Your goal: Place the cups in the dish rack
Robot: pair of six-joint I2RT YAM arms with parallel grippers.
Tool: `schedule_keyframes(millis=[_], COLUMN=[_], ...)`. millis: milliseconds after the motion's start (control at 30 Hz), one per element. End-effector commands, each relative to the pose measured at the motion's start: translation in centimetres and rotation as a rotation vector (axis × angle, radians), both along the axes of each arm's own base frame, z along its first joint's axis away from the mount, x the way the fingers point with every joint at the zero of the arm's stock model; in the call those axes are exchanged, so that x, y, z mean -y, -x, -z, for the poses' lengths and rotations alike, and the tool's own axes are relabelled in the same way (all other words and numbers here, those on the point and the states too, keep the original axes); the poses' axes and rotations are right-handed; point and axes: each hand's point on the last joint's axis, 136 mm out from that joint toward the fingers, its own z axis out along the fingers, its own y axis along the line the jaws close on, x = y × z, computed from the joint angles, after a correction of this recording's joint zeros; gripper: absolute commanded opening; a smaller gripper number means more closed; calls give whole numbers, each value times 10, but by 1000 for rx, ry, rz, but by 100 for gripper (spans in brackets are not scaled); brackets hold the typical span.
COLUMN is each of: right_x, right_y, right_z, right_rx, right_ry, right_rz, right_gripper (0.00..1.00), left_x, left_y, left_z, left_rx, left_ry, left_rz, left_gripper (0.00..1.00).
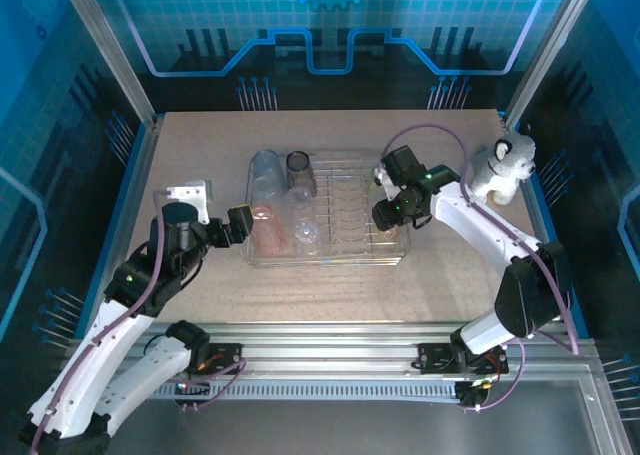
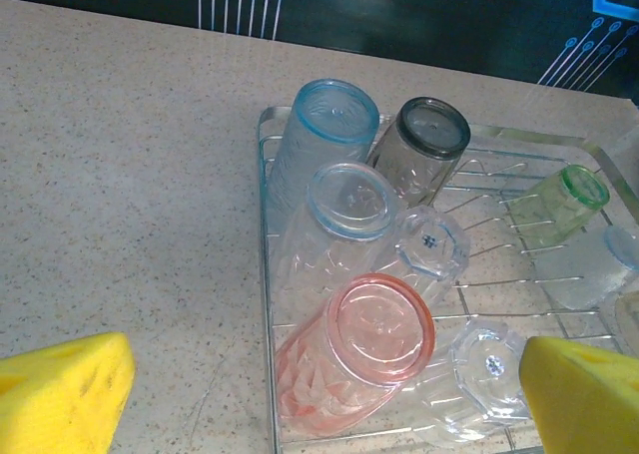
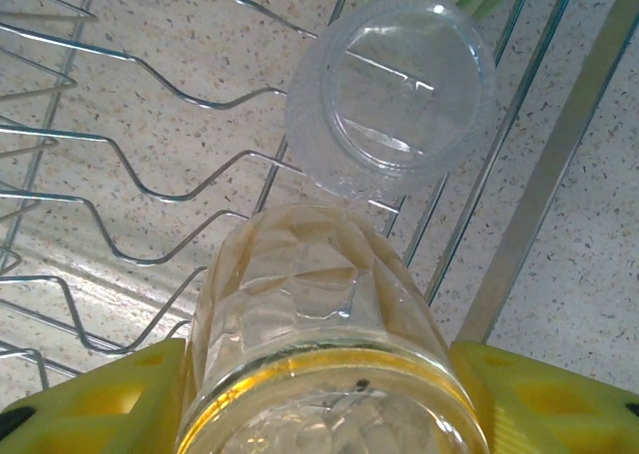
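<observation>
Yellowish faceted tumbler (image 3: 319,304), of translucent plastic, is clamped in the right gripper (image 3: 319,414) between matte yellow pads (image 3: 100,399), above the silver wire dish rack (image 3: 130,190). Just beyond it, a clear round cup (image 3: 389,95) is seen lying on the wires near the rack's rim. The left gripper (image 1: 240,227) is spread wide and empty beside the rack's left edge. At that end, cups are packed tilted together: two blue-rimmed cups (image 2: 319,125), a smoky dark cup (image 2: 424,145), a red-pink cup (image 2: 349,359) with diamond facets, and a clear cup (image 2: 429,249) whose base carries a dark mark too small to be read. A pale green cup (image 2: 559,200) lies farther along. The table (image 2: 120,175) is speckled beige.
</observation>
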Motion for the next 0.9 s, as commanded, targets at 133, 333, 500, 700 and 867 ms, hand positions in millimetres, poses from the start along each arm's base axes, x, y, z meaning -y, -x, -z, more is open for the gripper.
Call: schedule_keyframes(millis=[133, 333, 500, 700, 867], right_x=[-8, -16, -15, -12, -9], right_y=[0, 4, 6, 8, 7], right_z=[18, 32, 40, 45, 47], right_rx=[4, 4, 4, 6, 10], right_ry=[52, 54, 73, 96, 109], right_rz=[-58, -97, -119, -123, -132], right_gripper=[37, 43, 50, 65, 68], left_x=[-9, -11, -11, -10, -12], left_y=[-1, -2, -3, -5, -6], left_z=[6, 8, 11, 16, 24], left_rx=[1, 0, 1, 1, -14], left_ry=[-43, -52, -55, -48, -72], left_rz=[-32, -43, -45, -46, -55], left_gripper=[99, 99, 99, 99, 99])
